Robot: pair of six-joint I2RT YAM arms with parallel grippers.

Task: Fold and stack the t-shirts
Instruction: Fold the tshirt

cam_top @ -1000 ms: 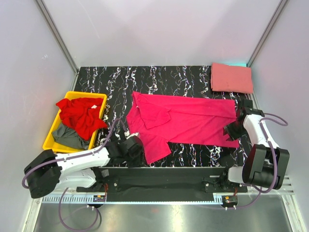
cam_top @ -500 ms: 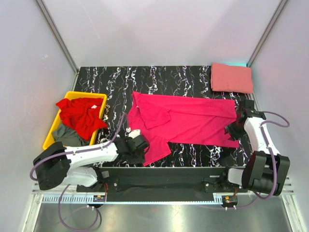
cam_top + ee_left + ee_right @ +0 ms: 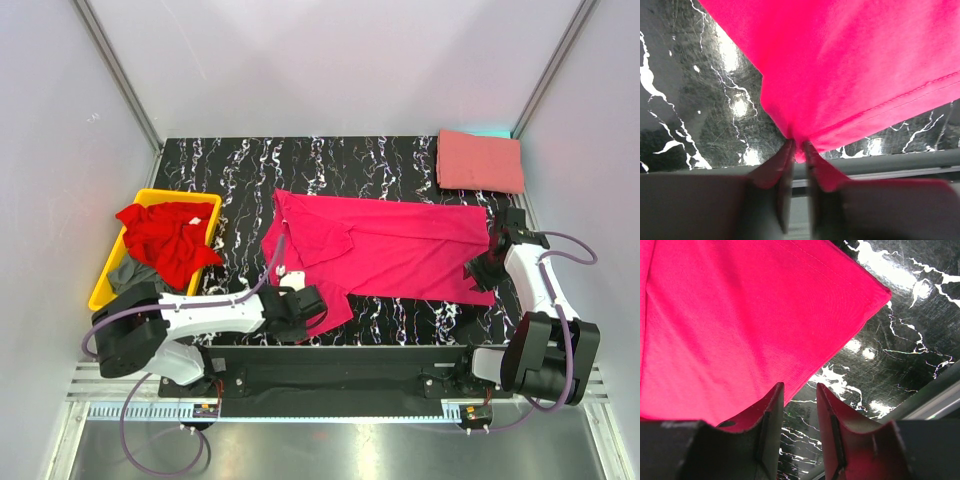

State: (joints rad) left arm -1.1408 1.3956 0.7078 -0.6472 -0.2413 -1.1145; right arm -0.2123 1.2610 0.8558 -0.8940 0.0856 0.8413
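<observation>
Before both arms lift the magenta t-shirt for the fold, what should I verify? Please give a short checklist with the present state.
1. Left end effector grips the magenta t-shirt hem: ok, fingers nearly shut on the cloth.
2. Right end effector grips its edge: not ok, jaws apart, only table between them.
3. Shirt lies flat: not ok, a flap is folded over at its end nearer the yellow bin.
4. Folded salmon t-shirt sits at the far right corner: ok.
5. Red t-shirt and grey t-shirt lie in the bin: ok.
</observation>
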